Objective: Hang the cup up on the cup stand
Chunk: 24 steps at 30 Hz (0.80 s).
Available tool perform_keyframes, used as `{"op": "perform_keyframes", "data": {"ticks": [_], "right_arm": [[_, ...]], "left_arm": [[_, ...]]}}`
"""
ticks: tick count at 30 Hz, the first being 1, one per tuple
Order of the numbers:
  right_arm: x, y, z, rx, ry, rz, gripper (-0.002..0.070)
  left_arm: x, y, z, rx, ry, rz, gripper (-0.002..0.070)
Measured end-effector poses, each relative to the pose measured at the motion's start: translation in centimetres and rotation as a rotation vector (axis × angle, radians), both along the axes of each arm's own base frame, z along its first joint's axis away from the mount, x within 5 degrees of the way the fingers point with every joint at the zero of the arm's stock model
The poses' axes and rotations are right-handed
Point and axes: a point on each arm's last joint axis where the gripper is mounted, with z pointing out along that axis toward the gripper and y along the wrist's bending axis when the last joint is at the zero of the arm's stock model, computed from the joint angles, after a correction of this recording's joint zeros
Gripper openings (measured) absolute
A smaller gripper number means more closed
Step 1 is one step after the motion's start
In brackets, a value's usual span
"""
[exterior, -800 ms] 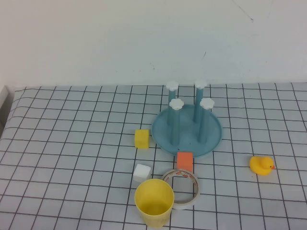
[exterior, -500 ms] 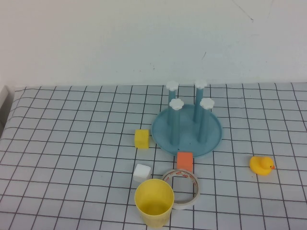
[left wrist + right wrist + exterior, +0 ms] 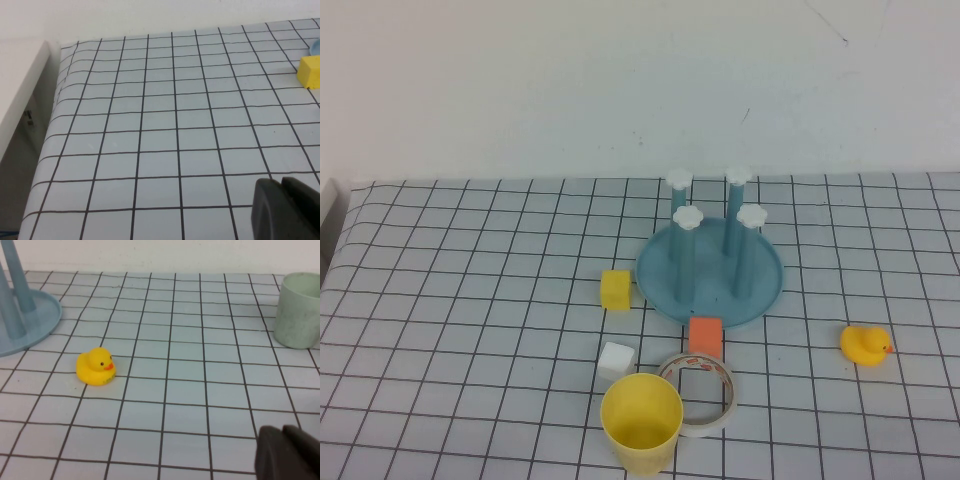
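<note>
On the checked table, no writing is legible: cup (image 3: 641,422), cup stand (image 3: 710,268), left tool (image 3: 283,210) and right tool (image 3: 286,455) shut

The cup (image 3: 641,423) looks smooth yellow plastic, the cup stand (image 3: 767,283) glossy blue plastic.

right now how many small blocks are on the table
3: a yellow block left of the cup stand, an orange block at its near edge, a white block beside the cup. Others may be hidden.
</note>
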Motion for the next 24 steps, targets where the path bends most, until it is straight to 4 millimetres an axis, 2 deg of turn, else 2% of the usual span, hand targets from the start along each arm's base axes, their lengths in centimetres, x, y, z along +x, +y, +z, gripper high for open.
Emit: {"op": "perform_keyframes", "data": {"ticks": [14, 24], "right_arm": [[0.0, 0.01, 0.0, 0.023, -0.001, -0.007, -0.0001], [0.02, 0.49, 0.02, 0.158, -0.006, 0.004, -0.0001]], "left_arm": [[0.0, 0.0, 0.0, -0.001, 0.0, 0.0, -0.0003], [0.0, -0.05, 0.0, -0.023, 0.002, 0.001, -0.0003]]}}
